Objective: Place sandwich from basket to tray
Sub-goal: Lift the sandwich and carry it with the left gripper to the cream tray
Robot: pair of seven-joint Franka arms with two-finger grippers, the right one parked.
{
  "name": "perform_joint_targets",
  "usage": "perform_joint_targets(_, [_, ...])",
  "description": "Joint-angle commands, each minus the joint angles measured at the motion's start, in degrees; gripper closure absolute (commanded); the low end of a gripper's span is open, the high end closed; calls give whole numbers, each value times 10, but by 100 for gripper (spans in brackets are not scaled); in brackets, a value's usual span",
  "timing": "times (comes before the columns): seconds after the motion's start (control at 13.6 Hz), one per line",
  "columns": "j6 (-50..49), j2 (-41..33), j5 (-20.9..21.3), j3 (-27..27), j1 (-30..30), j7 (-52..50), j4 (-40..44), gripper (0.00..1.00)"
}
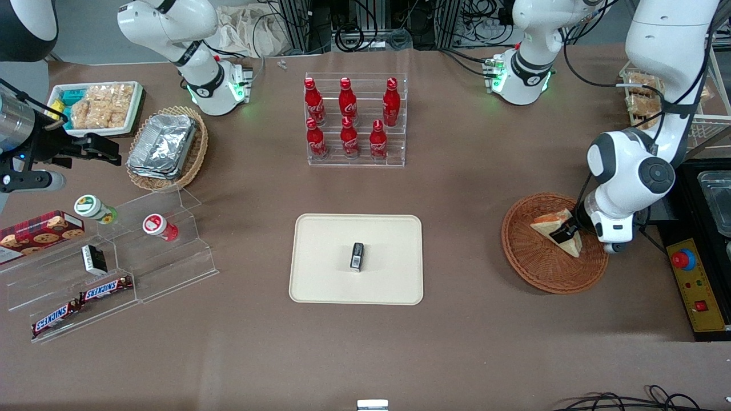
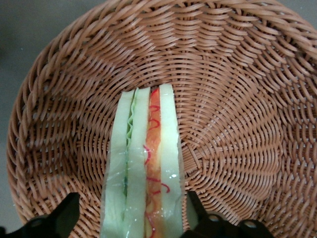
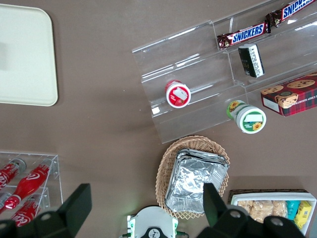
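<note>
The sandwich (image 1: 557, 228) lies in the round reddish-brown basket (image 1: 542, 268), which sits toward the working arm's end of the table. It is a clear-wrapped wedge of pale bread with green leaf and an orange-red filling streaked with red. In the front view its long axis slants from the basket's middle toward the rim nearest the working arm, its cut face turned up. No label on the wrap can be read.

The gripper (image 1: 565, 233) is down in the basket at the sandwich. In the left wrist view its fingers (image 2: 210, 220) stand wide, one on each side of the wedge (image 2: 146, 168); one looks just beside the wrap, the other is apart from it, so nothing is clamped.

The cream tray (image 1: 320, 285) lies mid-table, nearer the front edge, with a small dark packet (image 1: 357, 256) on it. Farther from the camera stands a clear rack of red Coca-Cola bottles (image 1: 348, 117). Toward the parked arm's end, a clear stepped stand holds Snickers bars (image 1: 105, 288).
</note>
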Motion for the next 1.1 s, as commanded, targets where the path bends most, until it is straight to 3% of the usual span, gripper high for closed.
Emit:
perform_joint_targets(0.0, [18, -11, 7, -5, -1, -9, -12, 46])
perform_joint_targets(0.15, [15, -13, 8, -7, -3, -8, -11, 100])
perform_joint_targets(0.59, [-60, -40, 8, -9, -4, 38, 27, 100])
perform_joint_targets(0.88, [-275, -41, 10, -9, -4, 124, 203, 100])
perform_joint_targets(1.03, [-363, -35, 35, -15, -16, 183, 295, 100])
